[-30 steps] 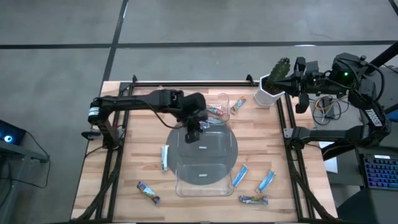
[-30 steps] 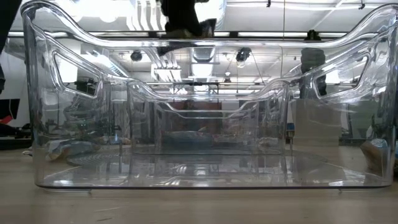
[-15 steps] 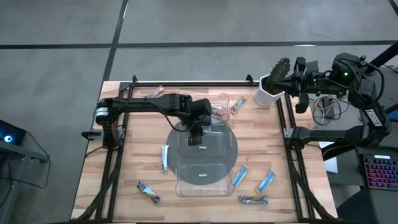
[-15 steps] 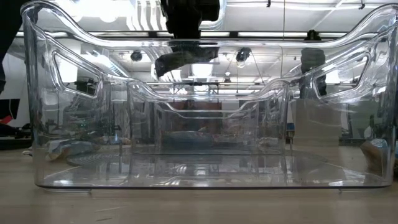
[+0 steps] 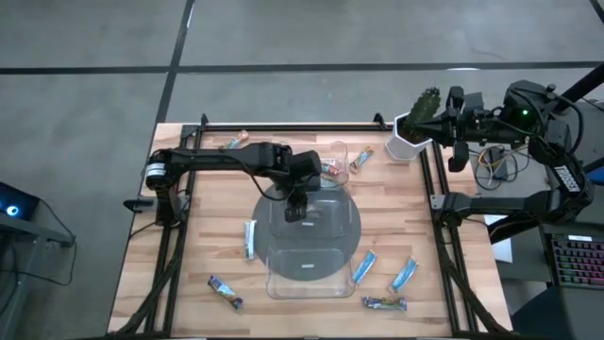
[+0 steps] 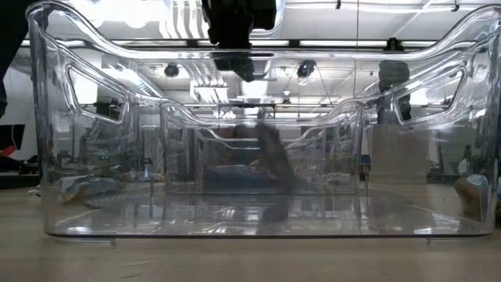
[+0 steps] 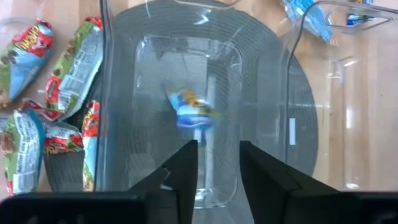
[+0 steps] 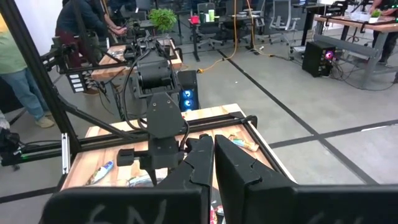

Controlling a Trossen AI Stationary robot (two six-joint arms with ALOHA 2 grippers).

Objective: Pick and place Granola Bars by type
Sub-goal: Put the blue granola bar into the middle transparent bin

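Blue-wrapped granola bar (image 7: 191,112) below parted left gripper (image 7: 216,163), inside clear tray (image 5: 326,269)

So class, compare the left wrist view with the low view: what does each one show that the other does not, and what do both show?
Left wrist view only: a pile of red, green and blue wrapped bars beside the tray, and the left gripper with fingers apart. Low view only: the room behind, with ceiling lights. Both: the clear plastic tray and a blurred bar inside its walls, below the gripper.
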